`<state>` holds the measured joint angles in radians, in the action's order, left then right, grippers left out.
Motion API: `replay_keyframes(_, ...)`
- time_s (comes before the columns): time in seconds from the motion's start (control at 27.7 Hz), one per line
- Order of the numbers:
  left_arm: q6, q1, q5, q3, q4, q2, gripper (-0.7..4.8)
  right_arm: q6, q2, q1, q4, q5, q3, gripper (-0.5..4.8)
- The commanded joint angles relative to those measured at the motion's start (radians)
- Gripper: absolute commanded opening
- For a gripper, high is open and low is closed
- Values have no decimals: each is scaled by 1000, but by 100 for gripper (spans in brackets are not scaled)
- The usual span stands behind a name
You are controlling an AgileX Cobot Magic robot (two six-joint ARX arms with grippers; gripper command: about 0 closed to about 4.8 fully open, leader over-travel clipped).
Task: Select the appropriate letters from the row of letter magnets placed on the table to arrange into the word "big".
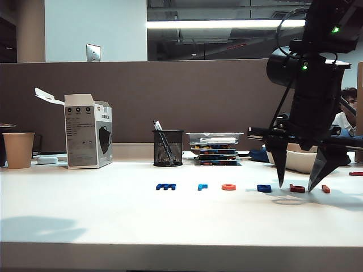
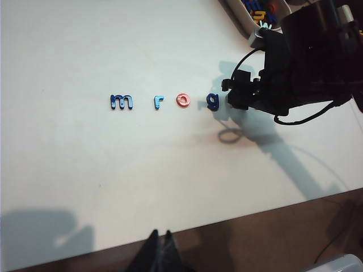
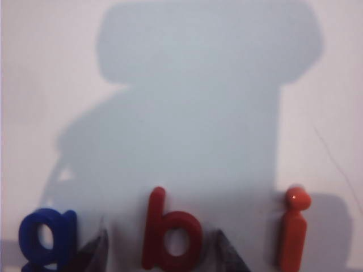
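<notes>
Straddling the small flat red plastic letter b point(image 3: 169, 235) at the right of the white worktop point(image 1: 113, 215), our right gripper point(image 1: 295, 187) stands apart around this light, stiff, slippery piece, best pinched across its thin edges, while our left gripper point(image 2: 160, 249) hangs closed beyond the near edge.

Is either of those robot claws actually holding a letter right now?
No. The right gripper stands open with its fingers on either side of the red b, not closed on it. The left gripper is shut, holding nothing.

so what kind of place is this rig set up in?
Likely an office workstation: a white desk against a brown cubicle partition, with a mesh pen holder, a paper cup and ceiling strip lights behind.
</notes>
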<state>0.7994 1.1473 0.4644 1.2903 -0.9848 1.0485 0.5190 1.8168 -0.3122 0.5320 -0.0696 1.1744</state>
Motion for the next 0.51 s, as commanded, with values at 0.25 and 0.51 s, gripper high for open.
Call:
replay_keyframes(0.25, -6, -1, 7, 4, 6, -1, -5, 6, 17, -2, 47, -10, 0, 207)
replay_keyframes(0.51, -6, -1, 7, 4, 6, -1, -5, 6, 34, -6, 57, -6, 0, 202)
